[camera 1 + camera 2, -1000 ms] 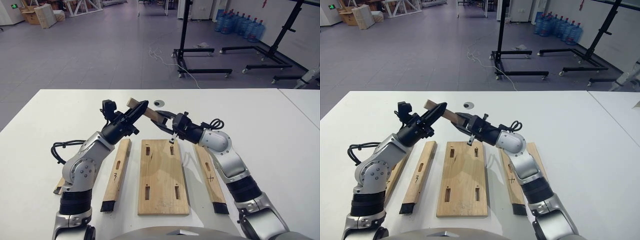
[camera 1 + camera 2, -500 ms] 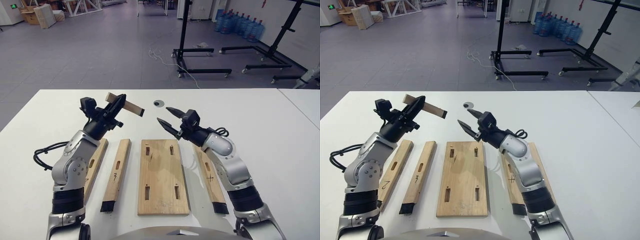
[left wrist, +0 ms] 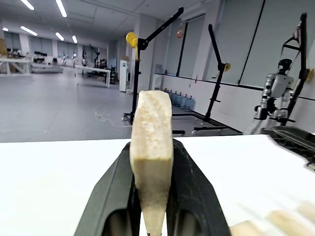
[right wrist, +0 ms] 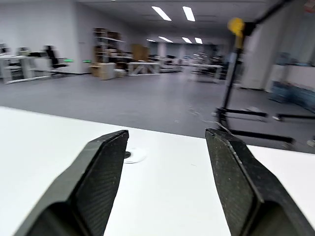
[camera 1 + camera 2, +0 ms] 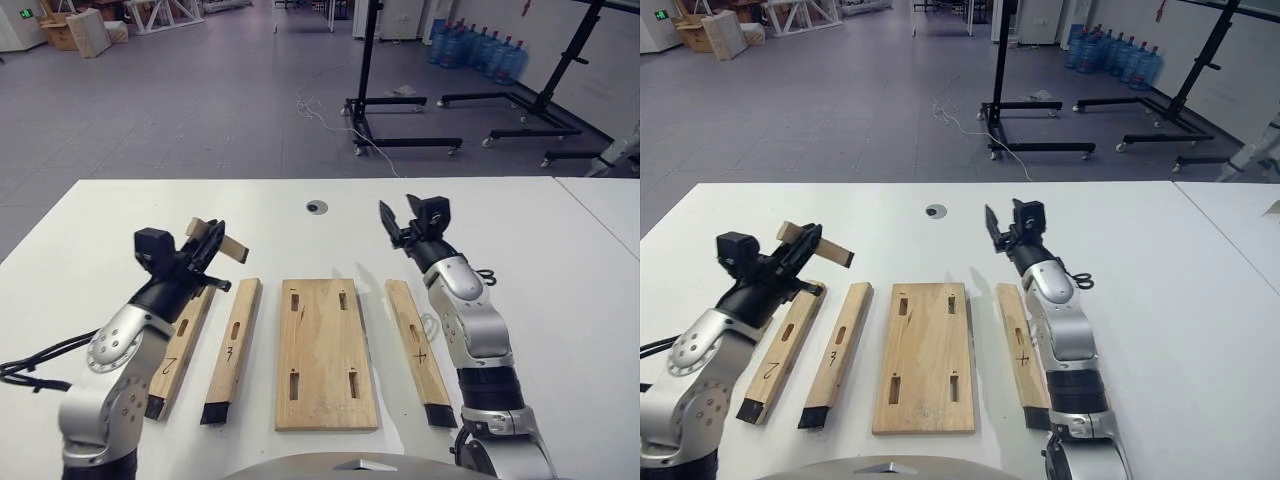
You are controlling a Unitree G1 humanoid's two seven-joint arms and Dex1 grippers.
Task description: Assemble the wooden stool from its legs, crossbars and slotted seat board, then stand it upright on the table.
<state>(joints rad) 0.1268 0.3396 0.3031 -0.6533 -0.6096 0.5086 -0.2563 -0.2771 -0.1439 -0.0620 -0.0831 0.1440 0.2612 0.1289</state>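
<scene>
While my left fingers (image 3: 110, 196) clamp the short pale wooden crossbar (image 3: 151, 147) above the far end of the outermost slotted wooden leg (image 5: 178, 345), a second leg (image 5: 232, 345), the flat four-slot seat board (image 5: 325, 350) and a third leg (image 5: 418, 345) lie side by side on the white surface (image 5: 560, 300). My right fingers (image 4: 98, 187) hang spread and empty beyond that third leg. I judge I'm at the crossbar-to-leg step; next I'd line its end up with a leg slot.
</scene>
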